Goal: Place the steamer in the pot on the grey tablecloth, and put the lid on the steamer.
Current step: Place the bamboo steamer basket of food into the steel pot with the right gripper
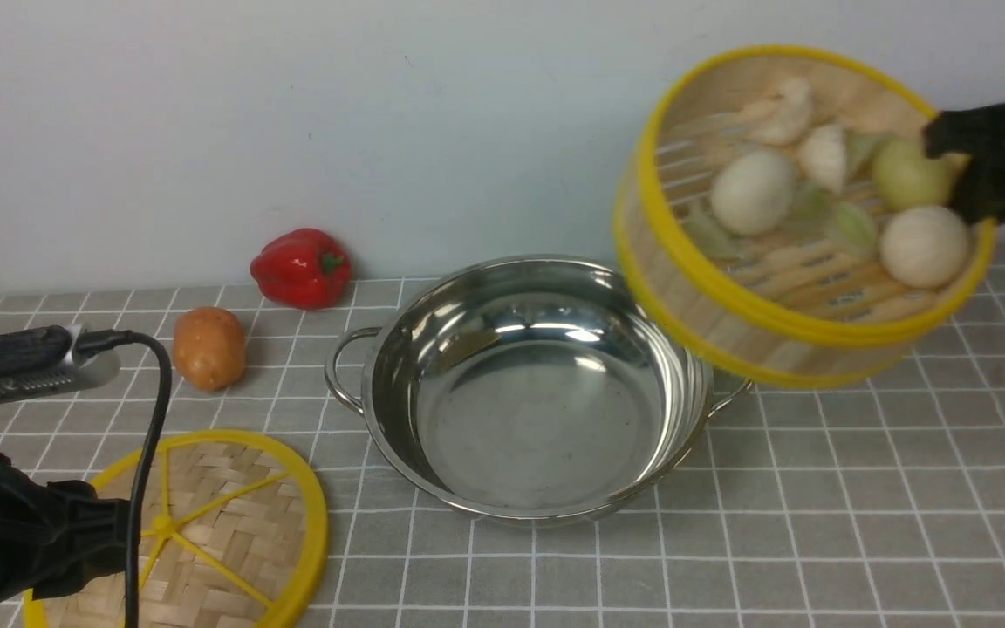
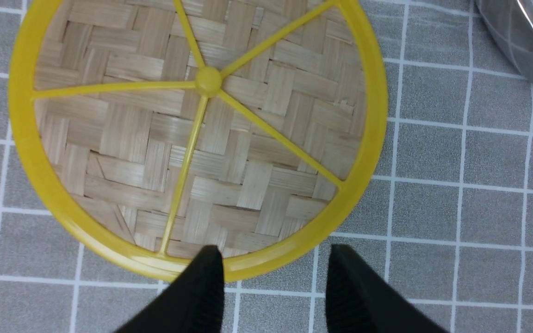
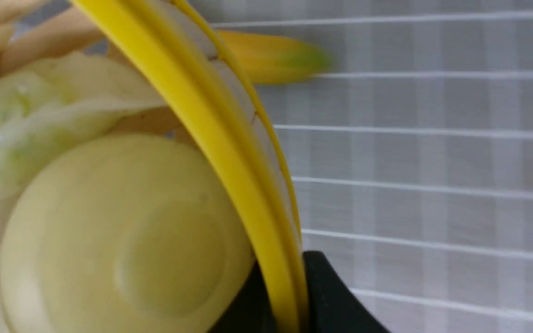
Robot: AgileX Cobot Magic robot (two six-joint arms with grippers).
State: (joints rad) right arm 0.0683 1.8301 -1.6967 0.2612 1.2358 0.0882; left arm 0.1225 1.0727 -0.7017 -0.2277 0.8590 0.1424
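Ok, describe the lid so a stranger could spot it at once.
Find the shiny pot on the grey tablecloth. Left of it, nearer the robot, the lid lies flat. Unlike the deep steamer raised at right, it is a woven disc with five yellow spokes.

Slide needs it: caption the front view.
Right gripper holds yellow-rimmed bamboo steamer tilted aloft beside shiny steel pot; woven bamboo lid lies on grey checked tablecloth.

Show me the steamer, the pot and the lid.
steamer (image 1: 803, 262), front view, slatted floor
pot (image 1: 546, 419), front view, bare floor
lid (image 2: 208, 81), left wrist view, centre hub
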